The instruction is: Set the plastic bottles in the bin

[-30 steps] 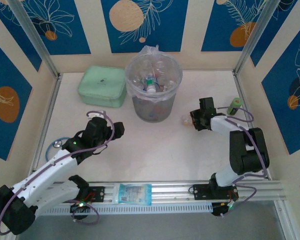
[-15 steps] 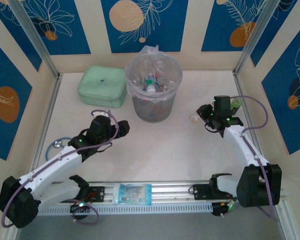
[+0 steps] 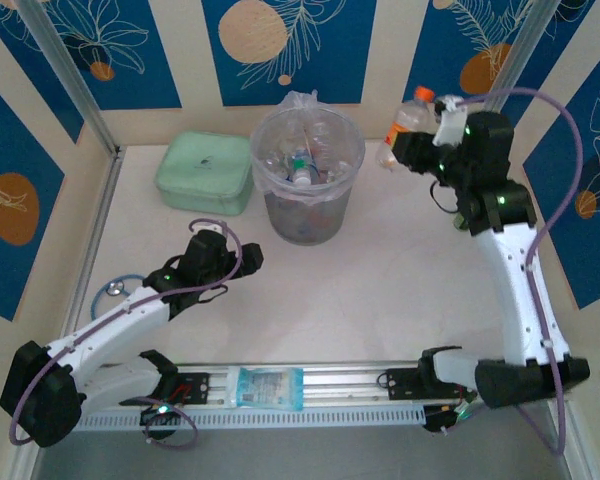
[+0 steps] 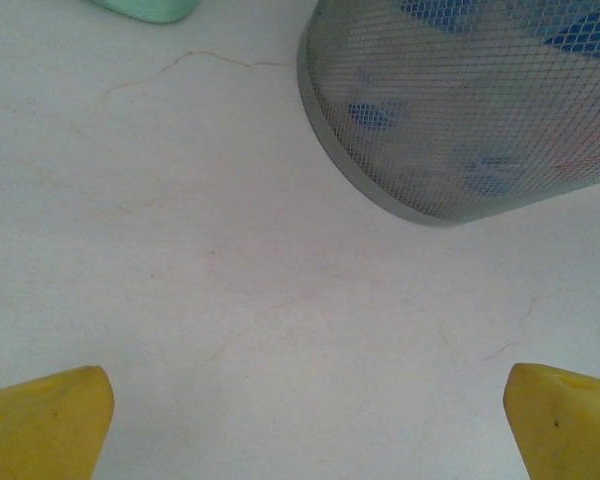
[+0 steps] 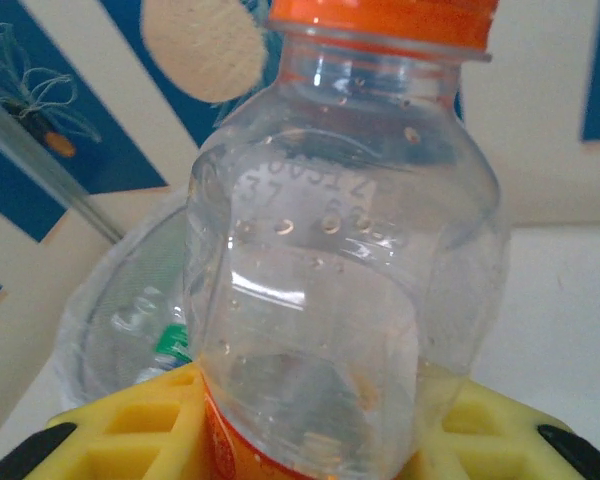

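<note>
Plastic bottle [image 3: 404, 122], clear and orange-capped, is pinched around its lower body by the right gripper [image 3: 410, 150] and held in the air, cap uppermost, just right of the bin [image 3: 310, 205]; the bin stands on the bench [image 3: 370, 290] with other bottles [image 3: 302, 165] inside; the left gripper [image 3: 240, 257] sits low near the bin's base, yellow fingers [image 4: 50, 420] spread wide apart

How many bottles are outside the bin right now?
1. An orange-capped bottle is gripped in the right tool, raised to the right of the bin, not yet over its opening. Others may be hidden from view.
</note>
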`<state>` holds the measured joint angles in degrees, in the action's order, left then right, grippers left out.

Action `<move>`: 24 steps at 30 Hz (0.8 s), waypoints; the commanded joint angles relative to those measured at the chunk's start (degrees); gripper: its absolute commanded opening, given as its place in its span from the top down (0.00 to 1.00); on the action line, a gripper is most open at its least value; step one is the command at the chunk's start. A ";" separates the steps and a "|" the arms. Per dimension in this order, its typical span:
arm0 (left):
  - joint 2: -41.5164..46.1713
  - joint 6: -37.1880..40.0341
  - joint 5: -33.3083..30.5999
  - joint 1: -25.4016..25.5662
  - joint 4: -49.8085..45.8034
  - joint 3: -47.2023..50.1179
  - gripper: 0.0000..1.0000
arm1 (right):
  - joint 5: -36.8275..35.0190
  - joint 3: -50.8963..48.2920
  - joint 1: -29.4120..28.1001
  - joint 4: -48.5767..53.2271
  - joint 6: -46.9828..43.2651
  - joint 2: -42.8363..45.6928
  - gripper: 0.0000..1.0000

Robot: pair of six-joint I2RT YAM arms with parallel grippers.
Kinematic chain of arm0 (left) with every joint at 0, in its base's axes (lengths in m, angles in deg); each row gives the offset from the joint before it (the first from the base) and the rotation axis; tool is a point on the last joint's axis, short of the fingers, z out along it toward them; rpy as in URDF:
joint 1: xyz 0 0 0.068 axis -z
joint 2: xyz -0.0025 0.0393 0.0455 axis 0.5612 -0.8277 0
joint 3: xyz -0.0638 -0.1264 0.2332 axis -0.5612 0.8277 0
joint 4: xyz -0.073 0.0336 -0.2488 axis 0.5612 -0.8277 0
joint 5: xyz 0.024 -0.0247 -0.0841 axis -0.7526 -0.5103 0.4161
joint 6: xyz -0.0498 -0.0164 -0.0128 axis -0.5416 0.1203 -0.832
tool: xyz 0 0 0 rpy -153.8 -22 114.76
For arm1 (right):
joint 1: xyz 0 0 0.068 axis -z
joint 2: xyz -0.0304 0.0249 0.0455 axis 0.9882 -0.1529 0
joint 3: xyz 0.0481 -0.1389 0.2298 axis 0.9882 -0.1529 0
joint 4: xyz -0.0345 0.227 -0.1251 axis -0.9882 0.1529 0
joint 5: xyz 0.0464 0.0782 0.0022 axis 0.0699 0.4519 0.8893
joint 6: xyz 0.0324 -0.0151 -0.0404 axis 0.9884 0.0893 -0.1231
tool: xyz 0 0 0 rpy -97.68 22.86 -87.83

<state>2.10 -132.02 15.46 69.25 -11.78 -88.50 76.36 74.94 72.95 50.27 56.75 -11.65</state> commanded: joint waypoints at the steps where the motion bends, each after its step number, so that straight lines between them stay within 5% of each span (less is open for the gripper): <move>1: 2.28 -0.11 0.57 -0.31 -2.86 0.05 0.00 | 0.42 8.96 -3.18 7.48 -7.06 -7.94 0.91; 14: 10.08 -1.54 -2.97 -0.31 -8.33 0.49 0.00 | -9.40 32.71 -11.78 21.74 -13.07 -32.36 0.87; 24: 7.83 -1.76 -1.18 -0.31 -6.84 0.20 0.00 | -14.27 43.24 -13.47 32.11 -15.63 -38.65 0.48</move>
<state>10.23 -133.50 13.93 69.25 -18.18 -88.37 65.35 115.11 60.45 77.31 43.16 -50.53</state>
